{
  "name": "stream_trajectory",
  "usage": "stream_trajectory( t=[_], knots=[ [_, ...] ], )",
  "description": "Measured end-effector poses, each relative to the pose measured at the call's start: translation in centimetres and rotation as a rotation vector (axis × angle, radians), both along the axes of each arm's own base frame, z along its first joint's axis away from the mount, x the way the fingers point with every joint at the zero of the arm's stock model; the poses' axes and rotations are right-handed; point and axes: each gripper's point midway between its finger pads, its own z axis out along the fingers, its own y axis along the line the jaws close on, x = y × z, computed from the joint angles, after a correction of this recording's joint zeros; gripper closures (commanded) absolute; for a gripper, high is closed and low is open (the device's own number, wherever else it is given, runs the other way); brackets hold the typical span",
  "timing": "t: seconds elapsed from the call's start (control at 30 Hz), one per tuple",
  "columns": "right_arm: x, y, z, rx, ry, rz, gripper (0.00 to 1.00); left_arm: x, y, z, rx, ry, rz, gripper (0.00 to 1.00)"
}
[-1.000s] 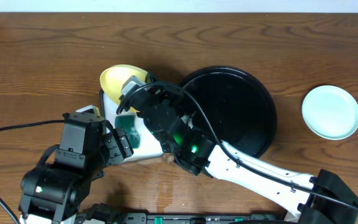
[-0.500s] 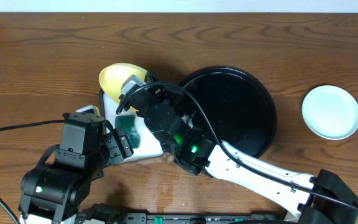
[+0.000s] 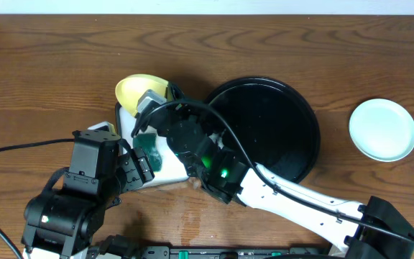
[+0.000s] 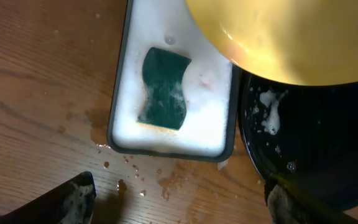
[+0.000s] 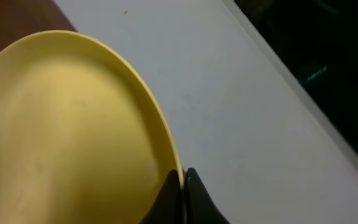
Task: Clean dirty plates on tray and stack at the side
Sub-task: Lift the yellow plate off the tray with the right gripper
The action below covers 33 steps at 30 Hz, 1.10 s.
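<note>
My right hand (image 5: 182,182) is clamped on the rim of the yellow plate (image 5: 67,130), fingers pinched tight on its edge. It holds the plate up over the far end of the white soapy tray (image 4: 118,93), left of the surface's middle. The green sponge (image 4: 163,90) lies in the foam. My left hand (image 4: 179,202) hangs above, fingers wide apart, empty. The black tray (image 3: 279,122) sits mid-surface, flecked with suds. A mint plate (image 3: 383,129) rests near the right edge.

A white rectangular dark-rimmed tray (image 4: 166,152) lies just ahead of the left gripper (image 4: 179,202), filled with white foam (image 4: 210,118). A dark green sponge (image 4: 163,90) rests in it. Nearer the fingertips, water drops (image 4: 135,183) spot the wooden table (image 4: 36,93).
</note>
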Motion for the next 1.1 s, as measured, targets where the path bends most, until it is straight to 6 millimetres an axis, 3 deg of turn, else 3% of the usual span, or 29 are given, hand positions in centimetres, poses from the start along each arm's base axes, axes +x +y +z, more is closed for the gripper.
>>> stream_trajectory(
  t=[0.3, 1.1],
  knots=[
    [-0.7, 0.8, 1.0, -0.015, -0.044, 0.027, 0.99, 0.0, 0.0, 0.0, 0.000, 0.000, 0.000, 0.12],
    [-0.4, 0.3, 1.7, 0.010, -0.061, -0.007, 0.99, 0.0, 0.0, 0.0, 0.000, 0.000, 0.000, 0.12]
  ],
)
